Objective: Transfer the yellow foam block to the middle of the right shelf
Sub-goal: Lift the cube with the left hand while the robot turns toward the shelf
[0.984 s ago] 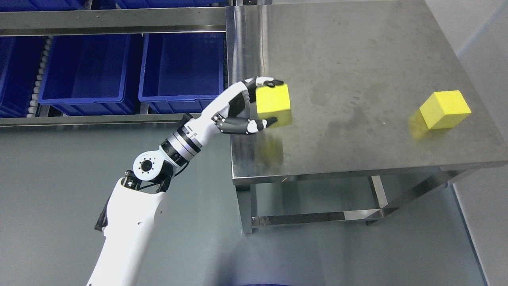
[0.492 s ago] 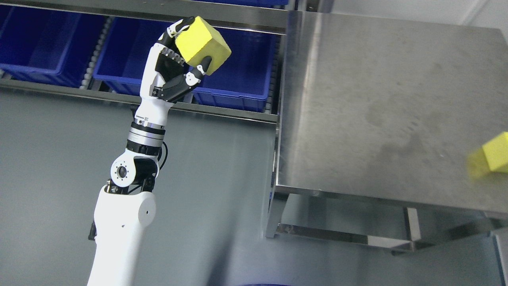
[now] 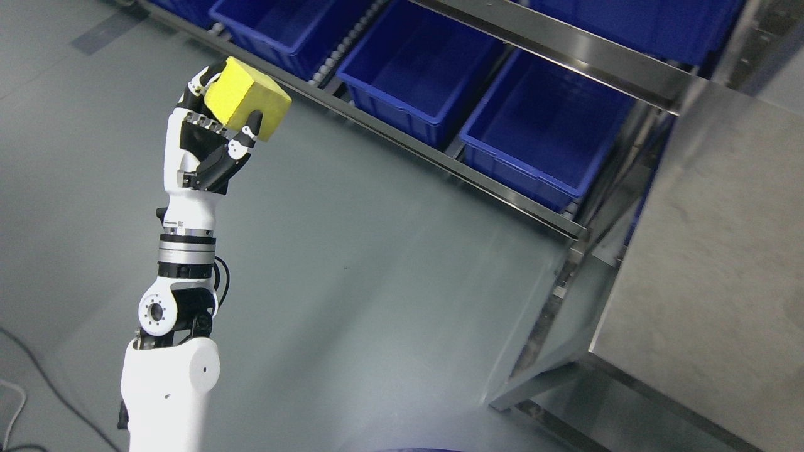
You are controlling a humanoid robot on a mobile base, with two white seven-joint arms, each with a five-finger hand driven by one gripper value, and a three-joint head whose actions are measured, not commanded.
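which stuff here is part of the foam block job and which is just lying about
Part of the job:
- yellow foam block, gripped in the left hand

Just there:
- blue bins on the shelf rack
- steel table
- cable on the floor

The left hand point(image 3: 210, 141) holds the foam block point(image 3: 247, 98) above the floor point(image 3: 352, 263), left of the shelf point(image 3: 440, 157). Bins point(image 3: 534, 132) sit side by side in the shelf, whose right end meets the surface point(image 3: 716, 263).

Single head view looks steeply down, tilted, over floor point(image 3: 352, 263) and shelf point(image 3: 440, 157).
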